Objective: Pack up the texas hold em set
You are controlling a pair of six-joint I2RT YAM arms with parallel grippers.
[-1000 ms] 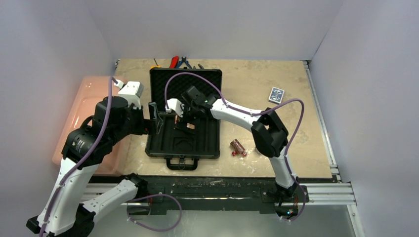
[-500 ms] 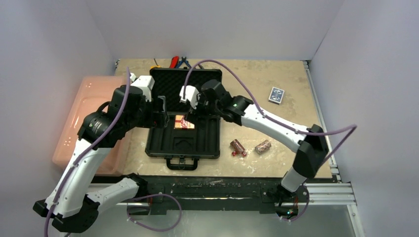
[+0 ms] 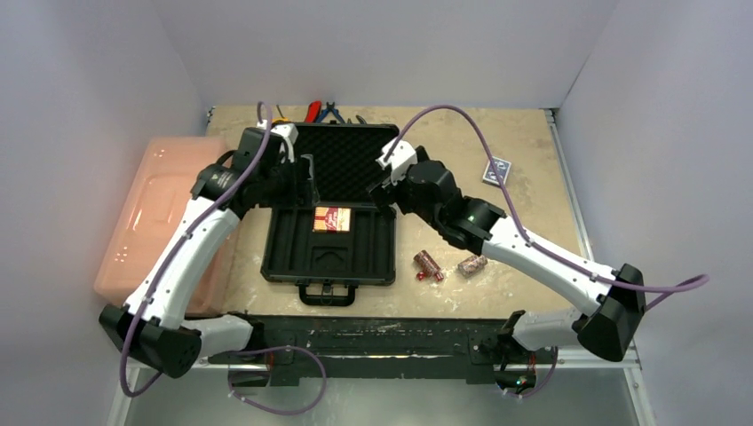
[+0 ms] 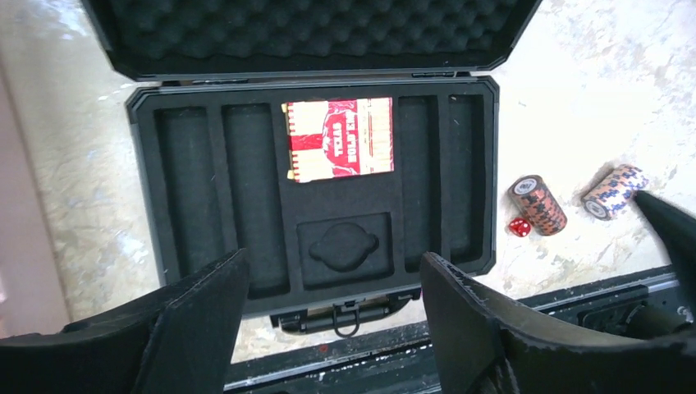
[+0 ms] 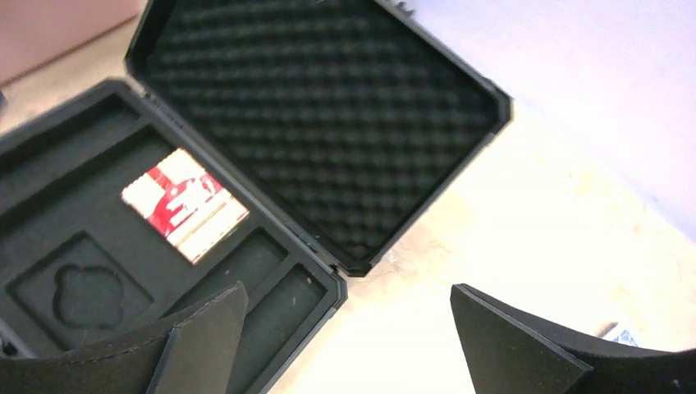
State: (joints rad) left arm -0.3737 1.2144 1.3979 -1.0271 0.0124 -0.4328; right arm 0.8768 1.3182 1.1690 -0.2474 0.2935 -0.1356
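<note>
**Arms.** The left arm rises from its base at the near left corner of the table point(image 3: 533, 142) and bends inward. The left gripper point(image 3: 305, 182) hangs over the left end of the hinge line of the case point(image 3: 284, 244), with its jaws spread and nothing between them. The right arm is raised high over the near right area. The right gripper point(image 3: 384, 191) sits above the case's right hinge end, jaws wide apart and empty.

**Task items.**
- The case lies open at mid-table, with the lid point(image 3: 346, 160) toward the far edge and the handle point(image 3: 326, 293) toward the near edge.
- The red deck point(image 3: 332, 219) lies flat in the central slot next to the hinge.
- Two chip rolls point(image 3: 427, 263) and the dice point(image 3: 423, 276) lie on the table just right of the case.
- The blue deck point(image 3: 497, 170) lies toward the far right, well apart from the case.

**Views.**
- All three views take in at least part of the pink bin point(image 3: 151, 213) at the left edge.
- The left wrist view resolves the empty foam slots and one die point(image 4: 519, 226).
- The right wrist view shows the lid's ridged foam. A blue-white sliver at its lower edge is possibly the blue deck.
</note>
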